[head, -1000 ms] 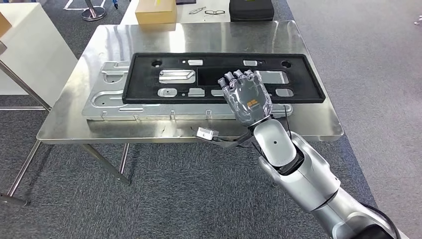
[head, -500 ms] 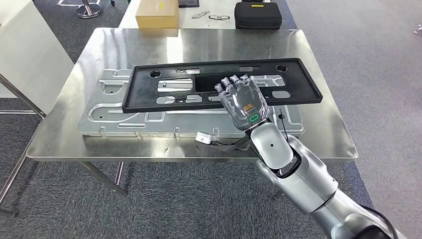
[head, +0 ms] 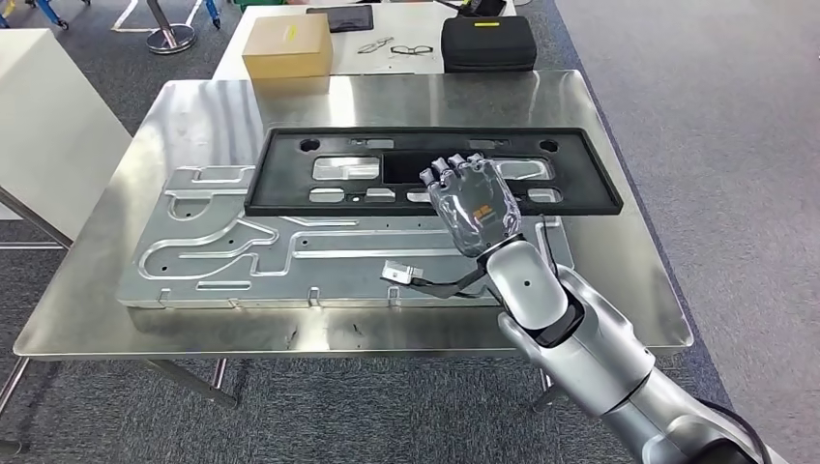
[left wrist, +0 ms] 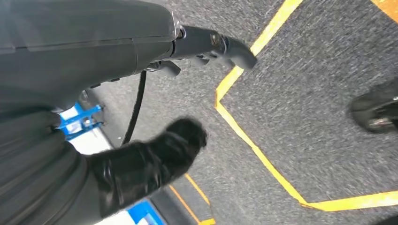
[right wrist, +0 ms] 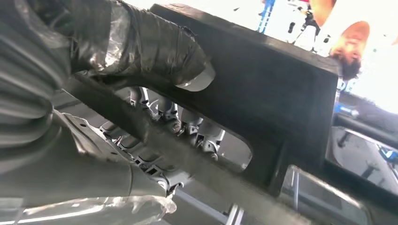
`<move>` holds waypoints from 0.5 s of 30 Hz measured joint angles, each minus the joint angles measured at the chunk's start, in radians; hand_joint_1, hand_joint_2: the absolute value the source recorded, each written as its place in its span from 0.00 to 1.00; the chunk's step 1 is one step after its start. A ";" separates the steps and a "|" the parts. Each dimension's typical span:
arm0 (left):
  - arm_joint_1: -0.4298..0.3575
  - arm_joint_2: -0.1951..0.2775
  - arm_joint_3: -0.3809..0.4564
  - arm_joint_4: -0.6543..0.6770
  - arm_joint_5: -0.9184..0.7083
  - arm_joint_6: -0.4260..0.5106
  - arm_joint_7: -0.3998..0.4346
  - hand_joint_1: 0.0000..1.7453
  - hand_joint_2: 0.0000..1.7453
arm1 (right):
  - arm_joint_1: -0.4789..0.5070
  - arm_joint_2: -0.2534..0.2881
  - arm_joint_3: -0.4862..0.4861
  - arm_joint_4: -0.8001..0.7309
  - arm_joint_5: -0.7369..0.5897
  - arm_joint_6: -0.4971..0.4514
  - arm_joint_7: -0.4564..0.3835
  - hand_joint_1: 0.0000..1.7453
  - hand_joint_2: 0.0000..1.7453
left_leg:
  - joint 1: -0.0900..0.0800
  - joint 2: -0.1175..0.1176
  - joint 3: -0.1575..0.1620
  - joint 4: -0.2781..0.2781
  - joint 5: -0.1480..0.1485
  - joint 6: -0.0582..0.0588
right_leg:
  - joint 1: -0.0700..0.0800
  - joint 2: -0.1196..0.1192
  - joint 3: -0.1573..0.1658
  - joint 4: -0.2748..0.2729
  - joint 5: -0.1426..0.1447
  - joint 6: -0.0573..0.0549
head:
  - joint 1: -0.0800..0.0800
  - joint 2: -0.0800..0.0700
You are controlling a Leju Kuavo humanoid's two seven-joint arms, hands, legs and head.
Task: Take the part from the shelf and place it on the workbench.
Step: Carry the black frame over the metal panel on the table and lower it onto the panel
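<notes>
Currently the right hand (head: 471,198) grips the part (head: 435,172), a long black rectangular frame with several cutouts, over the steel surface (head: 619,261). The fingers (head: 450,166) hook through a cutout on the near long rail; in the right wrist view the thumb (right wrist: 155,51) presses one face of the rail (right wrist: 187,159) and the fingers (right wrist: 187,126) curl behind it. So the hand is clenched on the part.

Position: the part spans the middle of the surface, long axis running 9 to 3 o'clock, above the far edge of a large stamped metal plate (head: 242,256). Whether it is touching the plate or held just above it, I cannot tell.

Left hand (left wrist: 141,164): seen in the left wrist view against the floor; dark, blurred. Its fingers are spread open.

Handling, judged:
- Looks like rigid moulded plastic or foam; probably light for its length.
- The grip sits right of centre, so the long 9 o'clock end likely wants to sag or swing; a more central rail hold would balance better.
- The matte surface should not slip much.
- Thin rails between cutouts may flex; set it down flat, not on one corner.

Also at 12 o'clock: a cardboard box (head: 287,45), glasses (head: 416,49), a black case (head: 488,43).
</notes>
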 joint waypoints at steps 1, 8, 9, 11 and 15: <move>0.001 0.000 0.000 0.000 0.000 0.000 0.000 0.00 1.00 | 0.002 0.000 0.000 0.003 -0.003 0.003 0.000 1.00 1.00 | 0.000 0.000 -0.003 -0.029 0.004 0.000 | 0.000 0.001 0.014 0.001 -0.012 0.001 | 0.000 0.000; 0.000 0.002 0.000 0.000 0.000 -0.001 0.002 0.00 1.00 | 0.000 0.002 0.000 0.017 -0.013 0.012 0.000 1.00 1.00 | -0.007 0.003 0.062 -0.270 0.210 0.034 | 0.005 0.007 0.074 0.018 -0.078 0.033 | 0.000 0.000; 0.000 0.002 0.000 0.000 0.000 -0.001 0.002 0.00 1.00 | 0.000 0.002 0.000 0.017 -0.013 0.012 0.000 1.00 1.00 | -0.005 0.003 0.072 -0.274 0.208 0.040 | 0.004 0.006 0.074 0.029 -0.080 0.037 | 0.000 0.000; -0.001 0.003 0.000 0.000 0.000 -0.001 0.002 0.00 1.00 | -0.003 0.002 -0.001 0.018 -0.013 0.012 0.000 1.00 1.00 | -0.002 0.004 0.095 -0.279 0.198 0.050 | 0.001 0.004 0.036 0.106 -0.093 0.048 | 0.000 0.000; -0.002 0.003 0.000 0.000 0.000 -0.001 0.002 0.00 1.00 | -0.001 0.002 -0.001 0.022 -0.013 0.014 0.000 1.00 1.00 | -0.001 0.000 0.132 -0.279 0.163 0.056 | -0.011 -0.001 -0.123 0.298 -0.173 0.064 | 0.000 0.000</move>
